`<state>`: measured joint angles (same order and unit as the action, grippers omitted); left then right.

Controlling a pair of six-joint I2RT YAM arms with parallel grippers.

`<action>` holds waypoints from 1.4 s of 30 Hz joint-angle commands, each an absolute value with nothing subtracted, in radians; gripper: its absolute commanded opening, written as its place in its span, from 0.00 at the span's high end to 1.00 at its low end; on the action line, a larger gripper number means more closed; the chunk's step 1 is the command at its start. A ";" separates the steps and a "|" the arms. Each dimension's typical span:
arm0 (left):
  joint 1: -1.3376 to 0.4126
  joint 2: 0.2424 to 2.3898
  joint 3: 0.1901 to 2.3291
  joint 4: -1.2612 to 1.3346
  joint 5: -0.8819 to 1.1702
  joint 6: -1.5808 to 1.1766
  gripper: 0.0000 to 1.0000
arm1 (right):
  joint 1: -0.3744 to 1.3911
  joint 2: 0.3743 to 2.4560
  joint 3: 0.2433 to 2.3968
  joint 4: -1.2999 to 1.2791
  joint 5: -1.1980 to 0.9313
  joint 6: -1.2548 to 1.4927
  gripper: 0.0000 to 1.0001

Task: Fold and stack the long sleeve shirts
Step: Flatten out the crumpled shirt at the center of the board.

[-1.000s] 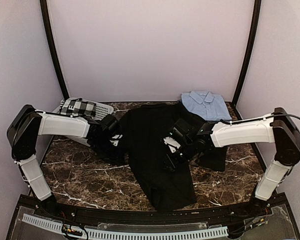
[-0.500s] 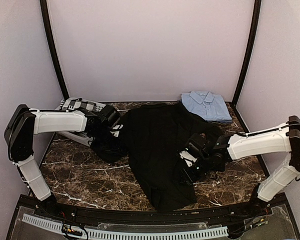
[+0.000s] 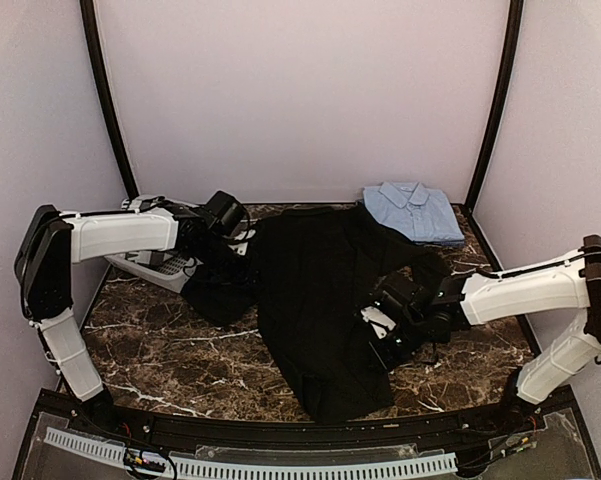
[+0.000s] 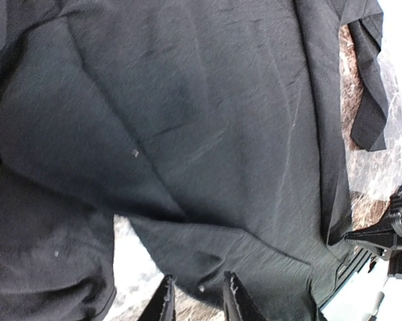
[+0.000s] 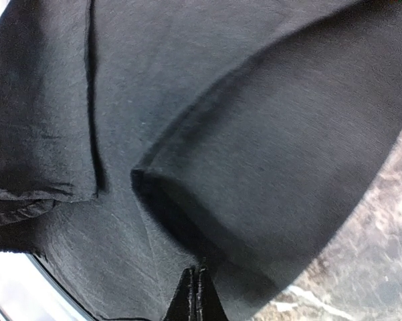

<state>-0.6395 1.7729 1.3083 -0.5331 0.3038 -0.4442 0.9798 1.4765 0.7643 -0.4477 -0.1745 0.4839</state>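
Note:
The black long sleeve shirt (image 3: 310, 290) lies spread across the middle of the marble table, its hem toward the front. My left gripper (image 3: 240, 245) is at the shirt's left edge. In the left wrist view that gripper (image 4: 198, 301) has nothing between its narrowly parted fingers. My right gripper (image 3: 382, 340) is low on the shirt's right side. Its fingers (image 5: 197, 284) are pressed together at the end of a raised fold (image 5: 187, 200). The light blue shirt (image 3: 412, 210) sits folded at the back right.
A white basket (image 3: 165, 268) stands at the back left, partly under my left arm. Bare marble table (image 3: 160, 340) shows in front of it and at the front right. Black frame posts (image 3: 105, 95) rise at both back corners.
My right gripper slid toward the front right over the shirt and its jaws closed. My left gripper rose and drew back toward the basket, leaving the shirt's left edge where it was.

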 commanded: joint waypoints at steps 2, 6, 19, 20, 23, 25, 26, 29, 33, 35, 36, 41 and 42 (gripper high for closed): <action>-0.637 1.808 1.371 -0.505 0.344 -0.448 0.76 | 0.983 1.393 0.751 -0.541 -0.077 0.588 1.00; -0.637 1.842 1.391 -0.451 0.389 -0.474 0.76 | 0.962 1.306 0.718 -0.648 0.040 0.750 1.00; -0.637 1.934 1.450 -0.421 0.434 -0.458 0.76 | 0.925 0.782 0.503 -0.795 0.148 1.288 1.00; -0.637 1.937 1.453 -0.420 0.434 -0.456 0.76 | 0.925 0.739 0.489 -0.793 0.151 1.320 1.00; -0.637 1.946 1.458 -0.418 0.443 -0.457 0.76 | 0.925 0.641 0.482 -0.817 0.187 1.359 0.97; -0.637 1.954 1.462 -0.420 0.446 -0.456 0.76 | 0.923 0.594 0.510 -0.847 0.229 1.356 0.87; -0.636 1.959 1.464 -0.425 0.444 -0.453 0.76 | 0.924 0.577 0.528 -0.864 0.254 1.347 0.81; -0.637 1.965 1.463 -0.442 0.445 -0.445 0.76 | 0.923 0.554 0.582 -0.851 0.303 1.262 0.64; -0.652 1.954 1.451 -0.471 0.444 -0.430 0.76 | 0.923 0.628 0.633 -0.754 0.272 1.120 0.54; -0.666 1.943 1.435 -0.473 0.445 -0.427 0.75 | 0.923 0.690 0.635 -0.641 0.196 1.029 0.51; -0.675 1.940 1.430 -0.476 0.444 -0.423 0.75 | 0.923 0.731 0.637 -0.585 0.156 0.989 0.51; -0.712 1.930 1.408 -0.477 0.442 -0.424 0.73 | 0.926 0.968 0.693 -0.437 0.019 0.838 0.51; -0.726 1.931 1.407 -0.475 0.449 -0.427 0.73 | 0.926 1.006 0.711 -0.419 0.007 0.812 0.51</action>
